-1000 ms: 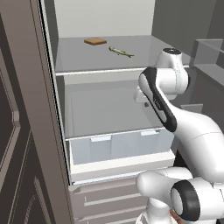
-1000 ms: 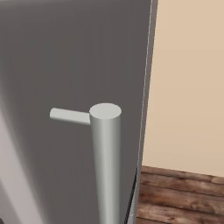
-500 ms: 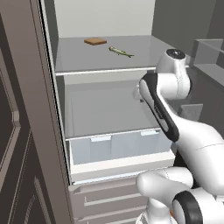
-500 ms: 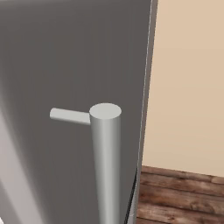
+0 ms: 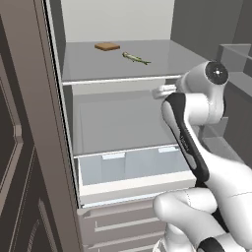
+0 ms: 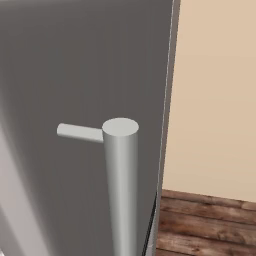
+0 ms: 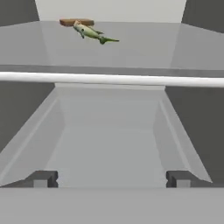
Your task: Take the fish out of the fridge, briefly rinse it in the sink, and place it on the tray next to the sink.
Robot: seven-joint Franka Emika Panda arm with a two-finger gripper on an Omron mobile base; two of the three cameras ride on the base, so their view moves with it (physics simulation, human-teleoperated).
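Observation:
The fish (image 5: pixel 135 58), slender and greenish-silver, lies on the upper glass shelf (image 5: pixel 93 66) of the open fridge (image 5: pixel 118 123), right of a flat brown slab (image 5: pixel 107 46). In the hand view the fish (image 7: pixel 89 31) sits far ahead at upper left, just in front of the slab (image 7: pixel 76 22). My gripper (image 7: pixel 111 179) is open with nothing between its fingertips (image 7: pixel 41 178). It points into the fridge from in front of the shelf's white front edge (image 7: pixel 112 79), well short of the fish. The sink and the tray are out of view.
The fridge door stands open at the right. Translucent drawers (image 5: pixel 133 165) sit below the lower shelf. In the right base view a grey panel with a thick cylindrical handle (image 6: pixel 120 175) stands close; beyond it are a beige wall and wooden floor (image 6: pixel 205 225).
The arm's upper joint has shifted right and slightly lower in the left base view. The jaws have spread wide. Fish and slab have not moved.

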